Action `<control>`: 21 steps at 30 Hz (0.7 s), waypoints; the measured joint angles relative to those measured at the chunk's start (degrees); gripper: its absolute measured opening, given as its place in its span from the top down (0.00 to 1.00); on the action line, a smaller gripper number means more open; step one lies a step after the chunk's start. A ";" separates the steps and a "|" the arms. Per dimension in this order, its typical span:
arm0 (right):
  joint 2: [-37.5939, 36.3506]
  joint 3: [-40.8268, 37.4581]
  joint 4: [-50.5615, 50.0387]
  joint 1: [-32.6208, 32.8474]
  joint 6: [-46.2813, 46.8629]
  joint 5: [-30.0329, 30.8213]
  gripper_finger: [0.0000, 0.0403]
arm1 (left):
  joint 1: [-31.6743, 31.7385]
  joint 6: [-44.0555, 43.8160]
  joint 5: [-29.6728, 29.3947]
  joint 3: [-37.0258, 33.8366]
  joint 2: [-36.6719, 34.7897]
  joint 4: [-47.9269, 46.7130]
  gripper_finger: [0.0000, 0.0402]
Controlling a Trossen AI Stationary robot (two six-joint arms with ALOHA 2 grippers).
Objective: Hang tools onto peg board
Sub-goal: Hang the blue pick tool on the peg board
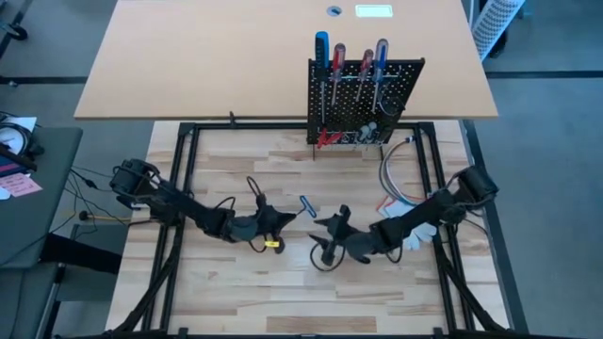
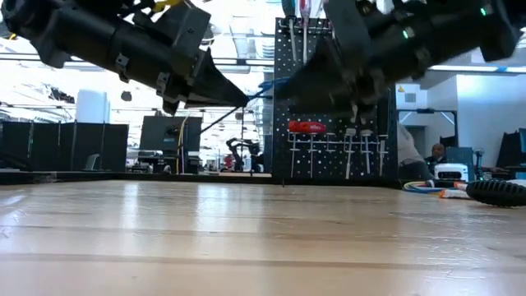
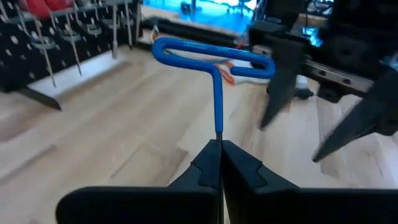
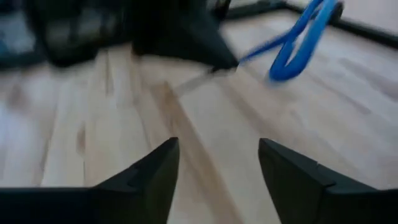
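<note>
My left gripper (image 1: 285,217) is shut on a blue T-handle key (image 3: 214,59), held above the middle of the wooden table. My right gripper (image 1: 320,240) is open and empty, just to the right of the key and facing it; its fingers (image 4: 163,167) stand apart, with the key (image 4: 300,42) ahead of them. The black peg board (image 1: 366,102) stands upright at the far edge. Four screwdrivers (image 1: 350,62) with blue and red handles stand along its top, and red-handled pliers (image 1: 328,137) hang from its bottom row. My left gripper pinches the key's thin shaft (image 3: 218,132) partway along, between its two fingertips (image 3: 205,163). The fingers lie along the shaft, which sticks out straight ahead of them. The blue handle (image 3: 186,51) is at the far end, clear of the table.
A white glove (image 1: 416,224) lies under the right arm. A grey coiled cable (image 1: 390,171) lies at the right, near the board's foot. A small yellow label is on my left gripper. Bare wood (image 1: 283,292) runs along the near side.
</note>
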 joint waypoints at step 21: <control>-7.43 0.02 4.64 -3.13 -4.68 3.35 0.73 | -4.10 7.80 -9.29 2.58 0.00 1.17 1.00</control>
